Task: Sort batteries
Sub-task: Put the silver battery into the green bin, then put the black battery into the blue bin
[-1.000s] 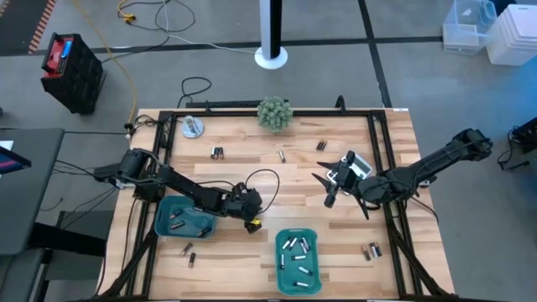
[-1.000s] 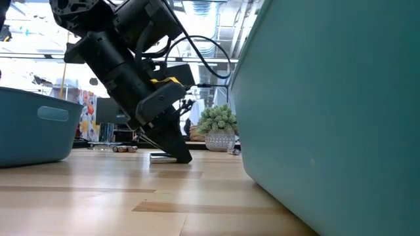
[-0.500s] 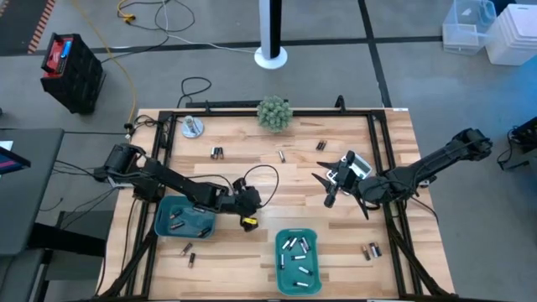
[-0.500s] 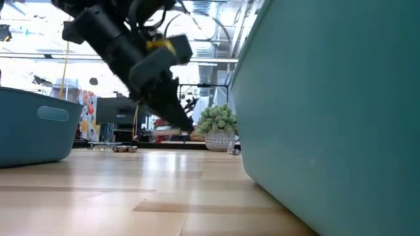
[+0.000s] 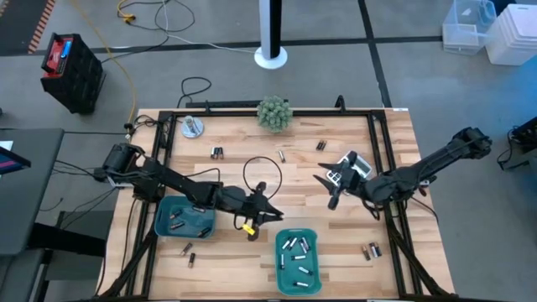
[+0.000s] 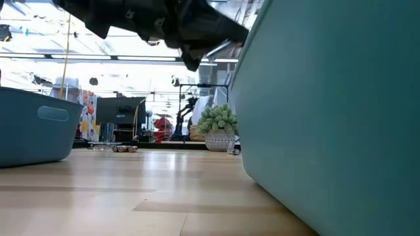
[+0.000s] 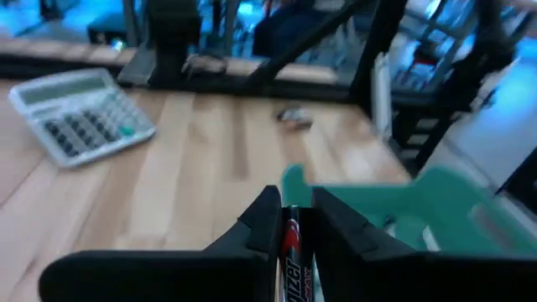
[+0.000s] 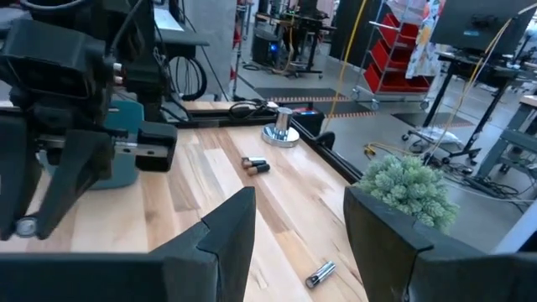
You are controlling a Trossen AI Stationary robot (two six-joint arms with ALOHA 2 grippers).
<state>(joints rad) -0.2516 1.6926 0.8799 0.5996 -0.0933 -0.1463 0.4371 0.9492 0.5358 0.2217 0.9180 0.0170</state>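
Observation:
My left gripper hangs above the table between the two teal trays, shut on a battery with a red-and-dark label. It points level toward the right tray, which holds several silvery batteries. The left tray holds several dark ones. Loose batteries lie on the wood at the far side and near the front. My right gripper hovers open at the right, nothing between its fingers. My left gripper pinches the battery's long sides between its two fingers. The battery lies along the fingers, one end toward their tips. The fingers reach out about level toward the table's right edge. The battery is lifted clear of the table.
A grey calculator lies on the wood beside my right arm. A small potted plant and a metal disc stand at the far edge. A dark frame runs round the tabletop. The right tray's wall fills the low view's right.
My left gripper has risen off the table and tipped from pointing steeply down to about level, its tips swinging toward the right tray. The battery that lay on the wood under its fingertips has been lifted clear with it.

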